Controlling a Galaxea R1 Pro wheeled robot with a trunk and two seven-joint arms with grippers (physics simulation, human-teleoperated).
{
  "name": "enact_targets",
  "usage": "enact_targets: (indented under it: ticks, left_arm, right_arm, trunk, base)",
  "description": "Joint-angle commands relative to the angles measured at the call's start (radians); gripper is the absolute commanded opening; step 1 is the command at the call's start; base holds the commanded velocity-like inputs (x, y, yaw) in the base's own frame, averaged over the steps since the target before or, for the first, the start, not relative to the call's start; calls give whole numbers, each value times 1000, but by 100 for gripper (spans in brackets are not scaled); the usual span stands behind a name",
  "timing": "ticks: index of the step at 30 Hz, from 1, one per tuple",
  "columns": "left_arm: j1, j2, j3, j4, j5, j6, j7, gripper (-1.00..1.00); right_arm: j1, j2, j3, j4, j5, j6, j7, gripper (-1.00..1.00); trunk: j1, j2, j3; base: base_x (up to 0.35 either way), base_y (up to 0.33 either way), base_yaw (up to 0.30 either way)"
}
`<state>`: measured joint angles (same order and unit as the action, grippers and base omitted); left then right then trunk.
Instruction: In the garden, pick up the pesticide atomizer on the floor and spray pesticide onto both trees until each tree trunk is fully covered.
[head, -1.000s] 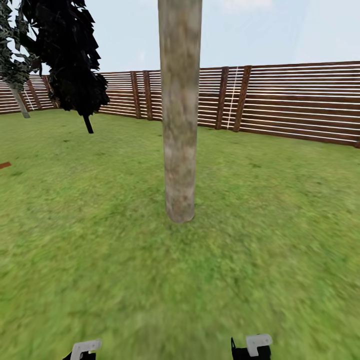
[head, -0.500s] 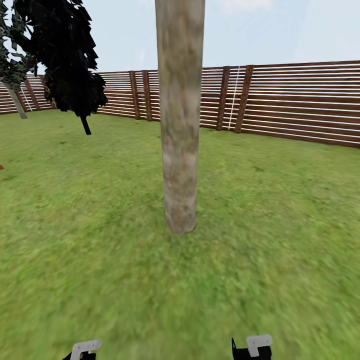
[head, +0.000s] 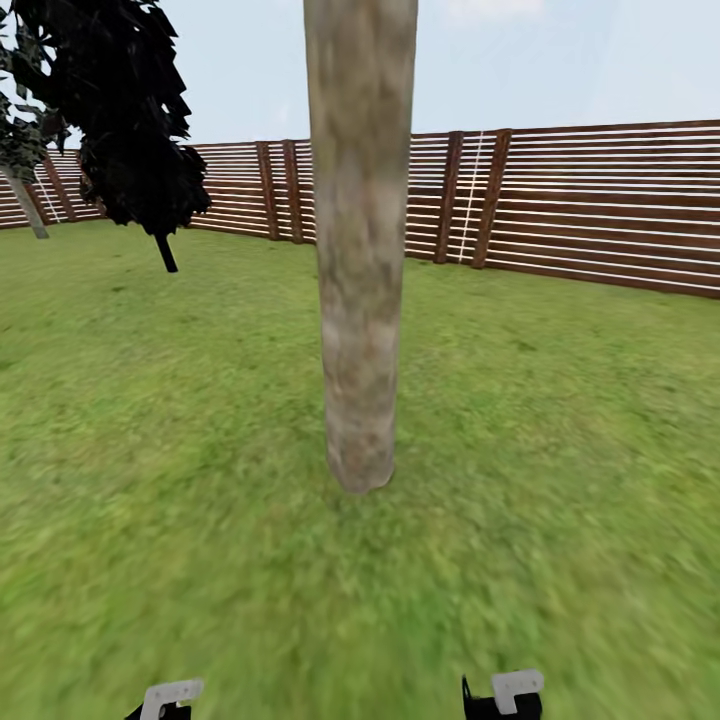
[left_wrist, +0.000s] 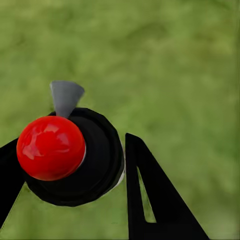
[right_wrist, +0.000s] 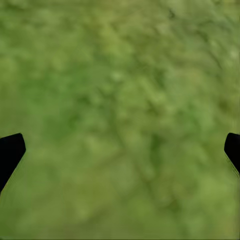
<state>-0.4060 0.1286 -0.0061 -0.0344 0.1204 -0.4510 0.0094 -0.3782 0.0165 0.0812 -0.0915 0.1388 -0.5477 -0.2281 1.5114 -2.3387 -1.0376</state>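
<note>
Mottled pale grey-brown tree trunk (head: 358, 250), green lawn (head: 560, 420), brown slatted fence (head: 600, 205), red-capped black atomizer (left_wrist: 70, 155).

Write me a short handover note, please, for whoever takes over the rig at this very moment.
Left claw: shut on the pesticide atomizer, red ball top and grey nozzle showing, held over grass.
Right claw: open, with only lawn between its fingers.
Things: the nearest tree trunk stands straight ahead on the lawn; a second pale trunk is far off to the left by the fence, beyond the black-foliaged tree.
Done: atomizer picked up.
Left: no pale specks of pesticide show on the near trunk, so spraying both trunks appears still to do.
</note>
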Motion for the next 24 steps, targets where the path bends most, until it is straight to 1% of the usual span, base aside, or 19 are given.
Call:
enact_targets:
  ticks: [1,5,12,19,21,22,23,24]
  left_arm:
    - [-1,0,-2,1,5,-3,0,-100]
    - [-1,0,-2,1,6,-3,0,-100]
    - [-1,0,-2,0,6,-3,0,-100]
    - [-1,15,-8,-15,-3,-4,-2,-100]
    - [-7,27,-12,-33,-9,-4,-5,-100]
    - [-10,38,-12,-51,-13,-3,-7,-100]
    - [-13,58,-13,-86,-24,-2,-15,-100]
    - [-14,71,-15,-106,-37,-1,-26,-100]
  right_arm:
    - [-1,0,8,1,6,-1,-10,100]
    - [-1,0,8,1,7,-1,-10,100]
    - [-1,1,8,1,6,-1,-9,100]
    - [-1,-2,7,-24,8,0,-7,100]
    - [-1,-3,8,-87,36,2,-6,100]
    - [-1,-4,9,-127,72,3,-5,100]
    - [-1,-4,9,-185,152,4,-4,100]
    - [-1,-4,9,-216,210,6,-1,100]
  trunk:
    - [0,0,-1]
    - [0,0,-1]
    - [0,0,3]
    - [0,0,3]
    - [0,0,3]
    - [0,0,3]
    - [0,0,3]
    - [0,0,3]
  base:
    - [330,0,0]
    - [330,0,-26]
    - [321,0,-180]
    - [44,0,-12]
    - [2,0,0]
    - [0,0,0]
    - [0,0,0]
    - [0,0,0]
